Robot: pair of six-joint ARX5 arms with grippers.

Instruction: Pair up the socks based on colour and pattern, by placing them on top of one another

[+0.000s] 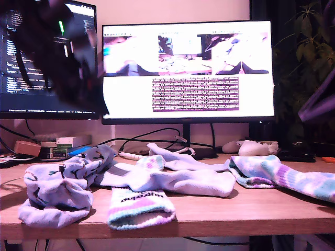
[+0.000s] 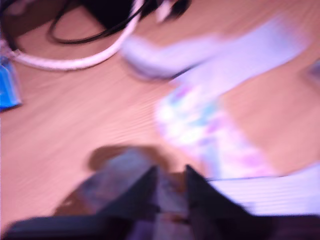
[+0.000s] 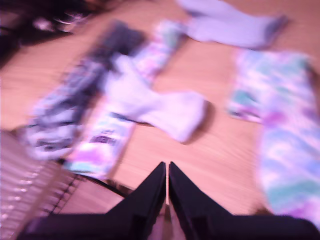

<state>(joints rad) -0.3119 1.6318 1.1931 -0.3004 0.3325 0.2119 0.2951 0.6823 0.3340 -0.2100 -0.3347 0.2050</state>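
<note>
Five socks countable on a pale wooden desk [image 1: 235, 212] in the exterior view, all lying loose near its front edge. Pale blue sock with small dark motifs [image 1: 60, 188] bunched at 8 o'clock. Tie-dye sock with a lettered cuff [image 1: 138, 206] at 6 o'clock, cuff at the desk edge, partly under a plain white sock [image 1: 183, 180] stretched across the centre. Second white sock [image 1: 180, 157] just behind it. Second tie-dye sock [image 1: 282, 175] at 4 o'clock, apart from its match. No pair stacked yet.

Room behind: wide monitor [image 1: 188, 70] at 12 o'clock showing camera feeds and rows of text; darker monitor [image 1: 31, 57] with code at 10 o'clock; dark cables [image 1: 136, 138] trailing under both; small boxes [image 1: 70, 142] at 9 o'clock; pale rounded object [image 1: 256, 148] at 3 o'clock; leafy plant [image 1: 309, 47] at 2 o'clock. Pinkish cast over everything.

Blurred dark arm [image 1: 57, 52] across the darker monitor; another blurred arm part [image 1: 319, 102] at 3 o'clock; first or second not distinguishable.

My first gripper [image 2: 172, 192] above bare wood, jaws a narrow gap apart, blur hiding whether anything sits between them; white cable [image 2: 75, 62] looped beyond.

My second gripper [image 3: 166, 185] above the desk, jaws pressed almost together, only a thin slit between, nothing held.
</note>
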